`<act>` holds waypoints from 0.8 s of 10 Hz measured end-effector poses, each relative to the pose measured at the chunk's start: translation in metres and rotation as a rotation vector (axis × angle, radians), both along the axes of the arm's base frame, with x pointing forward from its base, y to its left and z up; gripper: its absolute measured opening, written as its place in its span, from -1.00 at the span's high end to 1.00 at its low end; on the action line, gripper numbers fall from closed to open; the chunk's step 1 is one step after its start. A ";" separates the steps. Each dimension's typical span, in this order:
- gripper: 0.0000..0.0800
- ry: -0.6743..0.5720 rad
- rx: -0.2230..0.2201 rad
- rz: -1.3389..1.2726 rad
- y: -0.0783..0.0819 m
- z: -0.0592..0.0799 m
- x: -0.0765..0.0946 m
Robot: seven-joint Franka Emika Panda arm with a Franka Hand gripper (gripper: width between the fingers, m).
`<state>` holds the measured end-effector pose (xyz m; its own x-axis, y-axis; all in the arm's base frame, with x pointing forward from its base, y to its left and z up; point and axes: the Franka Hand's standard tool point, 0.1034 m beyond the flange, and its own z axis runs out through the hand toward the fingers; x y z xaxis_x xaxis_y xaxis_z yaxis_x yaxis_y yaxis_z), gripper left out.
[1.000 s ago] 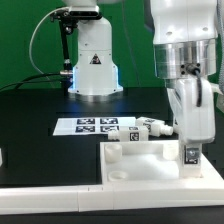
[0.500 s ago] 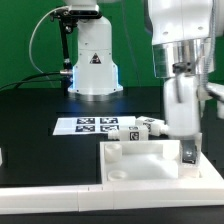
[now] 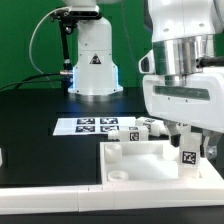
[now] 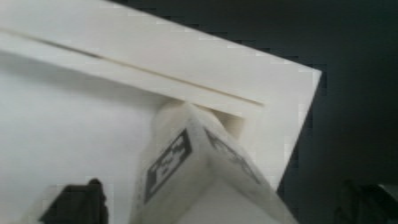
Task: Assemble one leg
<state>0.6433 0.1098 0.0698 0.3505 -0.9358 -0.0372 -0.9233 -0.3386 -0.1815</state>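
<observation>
A white leg (image 3: pixel 186 157) with a black-and-white tag stands at the corner of the large white panel (image 3: pixel 135 160) on the exterior view's right. It seems slightly tilted. My gripper (image 3: pixel 188 148) is straight above and around it. In the wrist view the leg (image 4: pixel 210 160) rises from the panel corner (image 4: pixel 107 110) between my two dark fingertips (image 4: pixel 80 200). A gap shows on each side of the leg, so the jaws stand open. The leg's threaded stub is hidden.
More white legs (image 3: pixel 150 126) lie behind the panel, beside the marker board (image 3: pixel 92 125). The long white L-shaped bar (image 3: pixel 50 185) lies along the front. The arm's base (image 3: pixel 95 62) stands at the back on the black table.
My wrist has turned about its vertical axis, so the gripper now shows its broad side. The leg stays at the panel corner, its tag a little lower.
</observation>
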 end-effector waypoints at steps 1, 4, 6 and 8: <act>-0.62 -0.005 -0.009 0.049 0.000 0.000 0.000; -0.62 -0.058 -0.089 0.442 -0.001 -0.002 0.003; -0.32 -0.056 -0.088 0.429 -0.002 -0.002 0.003; 0.26 -0.035 -0.068 0.302 -0.005 -0.003 0.001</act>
